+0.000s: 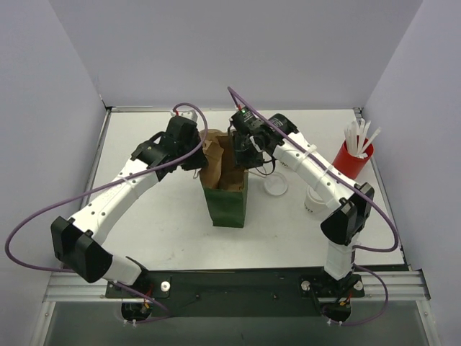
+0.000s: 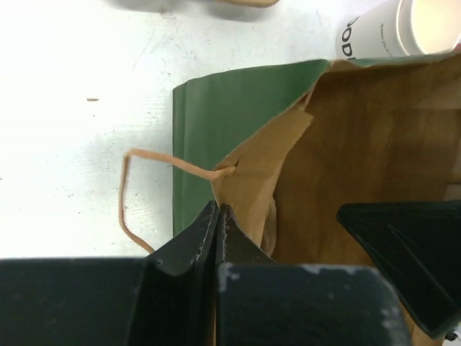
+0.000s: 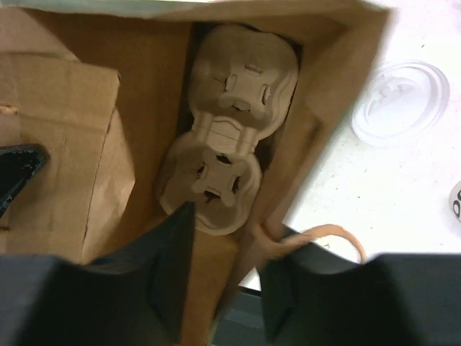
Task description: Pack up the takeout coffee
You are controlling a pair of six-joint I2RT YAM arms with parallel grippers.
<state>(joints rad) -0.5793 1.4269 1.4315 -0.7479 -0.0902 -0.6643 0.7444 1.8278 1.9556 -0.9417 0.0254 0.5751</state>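
A green paper bag (image 1: pixel 227 205) with a brown inside (image 3: pixel 144 50) stands open mid-table. My left gripper (image 2: pixel 217 209) is shut on the bag's left rim beside its paper handle (image 2: pixel 126 194); from above it sits at the bag's left top (image 1: pixel 196 157). My right gripper (image 3: pixel 230 223) is open, its fingers either side of the bag's right wall by the other handle (image 3: pixel 320 236); it hangs over the bag mouth (image 1: pixel 245 155). A brown pulp carrier (image 3: pixel 223 130) lies at the bag's bottom. Two white takeout coffee cups stand right of the bag (image 1: pixel 313 202), partly hidden by my right arm.
A loose round clear lid (image 3: pixel 400 101) lies on the table just right of the bag (image 1: pixel 276 186). A red cup of white sticks (image 1: pixel 353 155) stands at the far right. White walls close in the table on three sides.
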